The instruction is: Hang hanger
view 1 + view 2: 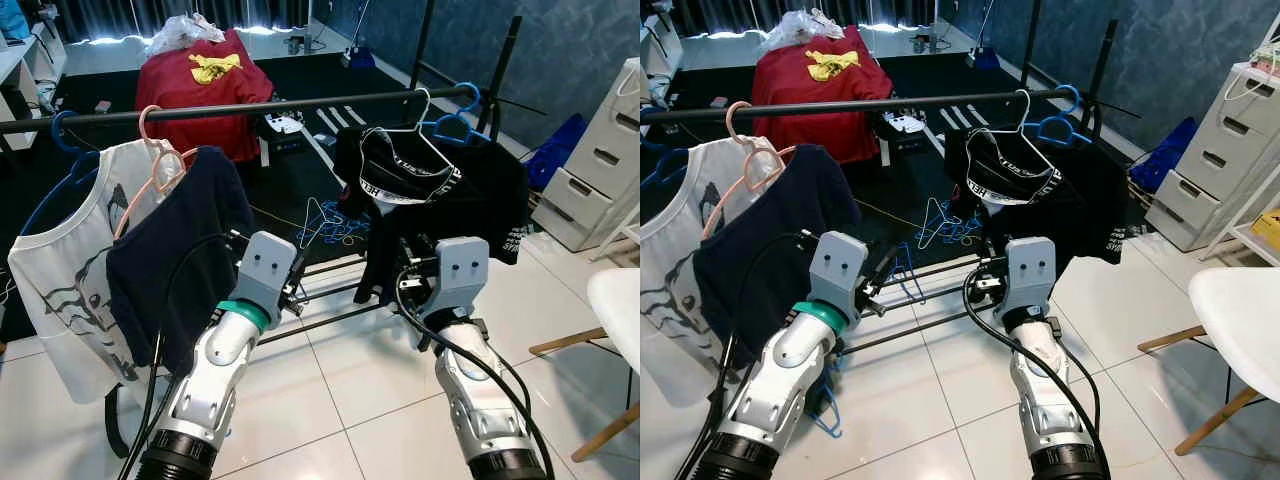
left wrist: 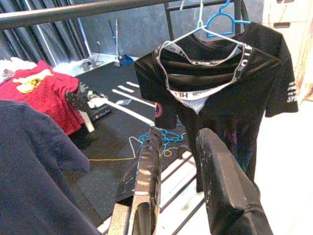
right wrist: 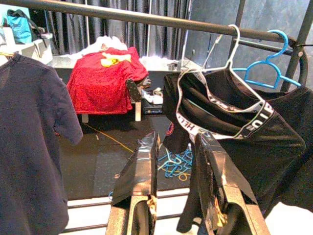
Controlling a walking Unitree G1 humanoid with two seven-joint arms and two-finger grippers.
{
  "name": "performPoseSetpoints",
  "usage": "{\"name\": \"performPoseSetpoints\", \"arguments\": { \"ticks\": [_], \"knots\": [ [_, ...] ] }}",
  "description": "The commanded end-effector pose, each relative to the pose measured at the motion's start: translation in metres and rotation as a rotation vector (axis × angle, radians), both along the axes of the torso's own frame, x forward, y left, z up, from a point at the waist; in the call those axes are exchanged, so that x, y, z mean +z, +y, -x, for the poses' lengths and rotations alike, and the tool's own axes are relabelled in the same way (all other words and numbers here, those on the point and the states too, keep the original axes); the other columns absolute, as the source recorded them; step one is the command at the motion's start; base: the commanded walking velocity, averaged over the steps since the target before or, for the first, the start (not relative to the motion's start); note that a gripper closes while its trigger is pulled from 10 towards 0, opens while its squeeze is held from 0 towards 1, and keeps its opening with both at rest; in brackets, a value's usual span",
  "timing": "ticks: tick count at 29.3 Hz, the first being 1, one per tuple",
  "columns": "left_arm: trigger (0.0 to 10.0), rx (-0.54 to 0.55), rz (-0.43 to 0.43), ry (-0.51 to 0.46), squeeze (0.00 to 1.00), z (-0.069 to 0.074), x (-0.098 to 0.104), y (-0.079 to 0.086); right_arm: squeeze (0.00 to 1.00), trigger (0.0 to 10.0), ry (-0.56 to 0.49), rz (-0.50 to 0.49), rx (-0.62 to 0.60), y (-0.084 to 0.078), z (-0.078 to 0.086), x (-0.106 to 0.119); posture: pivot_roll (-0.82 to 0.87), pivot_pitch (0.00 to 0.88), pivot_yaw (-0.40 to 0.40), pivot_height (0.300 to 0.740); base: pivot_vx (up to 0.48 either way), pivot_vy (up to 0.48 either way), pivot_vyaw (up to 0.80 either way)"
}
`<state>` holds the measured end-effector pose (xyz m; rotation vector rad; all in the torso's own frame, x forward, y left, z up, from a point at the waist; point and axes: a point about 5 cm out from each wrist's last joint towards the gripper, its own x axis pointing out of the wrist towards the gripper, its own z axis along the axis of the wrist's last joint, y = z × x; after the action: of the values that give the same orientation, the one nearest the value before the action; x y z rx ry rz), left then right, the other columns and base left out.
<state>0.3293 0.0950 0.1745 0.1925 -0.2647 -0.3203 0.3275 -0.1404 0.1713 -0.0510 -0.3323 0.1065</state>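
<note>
On the black rail (image 1: 250, 108) hung a white wire hanger (image 1: 412, 140) carrying a black garment with a white lettered band, beside a blue hanger (image 1: 455, 122); below it, the left gripper (image 2: 178, 161) and right gripper (image 3: 178, 166) hovered, fingers apart, holding nothing.

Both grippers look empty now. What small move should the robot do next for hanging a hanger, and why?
Probably keep both grippers still, as the hanger already hangs on the rail. Both grippers are open and hold nothing, while the rail has a free stretch between the navy shirt and the black shirt.
</note>
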Motion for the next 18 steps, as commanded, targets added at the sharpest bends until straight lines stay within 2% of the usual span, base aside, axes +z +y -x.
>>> {"name": "performPoseSetpoints", "arguments": {
  "ticks": [1, 4, 18],
  "knots": [
    [10.0, -0.005, -0.007, 0.017, 0.0, -0.0007, -0.0048, -0.0023, 0.0, 10.0, 0.01, 0.006, 0.001, -0.0003, 0.0012, -0.0023, -0.16, 0.038, 0.024, 0.74, 0.0, 0.0, 0.0],
    [10.0, -0.007, -0.008, 0.017, 0.0, -0.0008, -0.0048, -0.0025, 0.0, 10.0, 0.01, 0.006, 0.0, -0.0002, 0.001, -0.0021, -0.16, 0.038, 0.024, 0.74, 0.0, 0.0, 0.0],
    [10.0, -0.01, -0.007, 0.016, 0.0, -0.0011, -0.0049, -0.0026, 0.0, 10.0, 0.009, 0.013, 0.003, 0.0014, 0.0019, -0.0028, -0.16, 0.039, 0.028, 0.74, 0.0, -0.354, 0.0]
  ]
}}
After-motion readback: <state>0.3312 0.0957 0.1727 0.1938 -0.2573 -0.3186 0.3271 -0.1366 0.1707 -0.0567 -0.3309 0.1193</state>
